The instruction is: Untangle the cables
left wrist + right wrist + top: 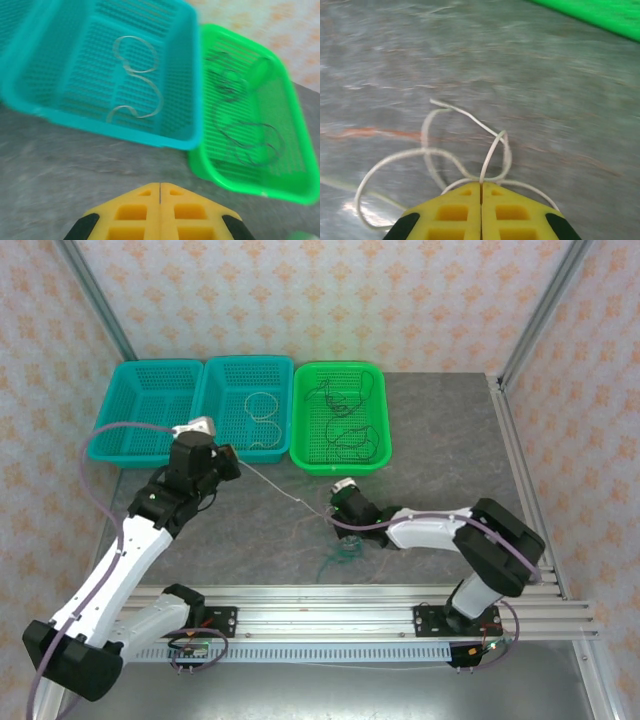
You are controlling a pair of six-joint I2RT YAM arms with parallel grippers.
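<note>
**A:** Where is the white cable (285,490)?

**B:** On the table in front of the green basket (340,468), drawn into a line between both grippers. The right gripper (481,186), just in front of the basket's near rim, has its pads pressed together on the cable, and loose loops spill from the tips. The left gripper (228,462), off to the basket's left, is closed too. The line runs right up to it, so it seems to pinch the other end.

**A:** How would you do the pull well?

**B:** Slowly, I'd judge, and lifting a little. That should let the loops open out instead of cinching or dragging the green-teal cable (338,552), which lies further in front of the basket.

**A:** Do the views differ?

**B:** The right wrist view shows how the loops cross, which is too fine to tell from above. The top view gives the whole span between the grippers.
</note>
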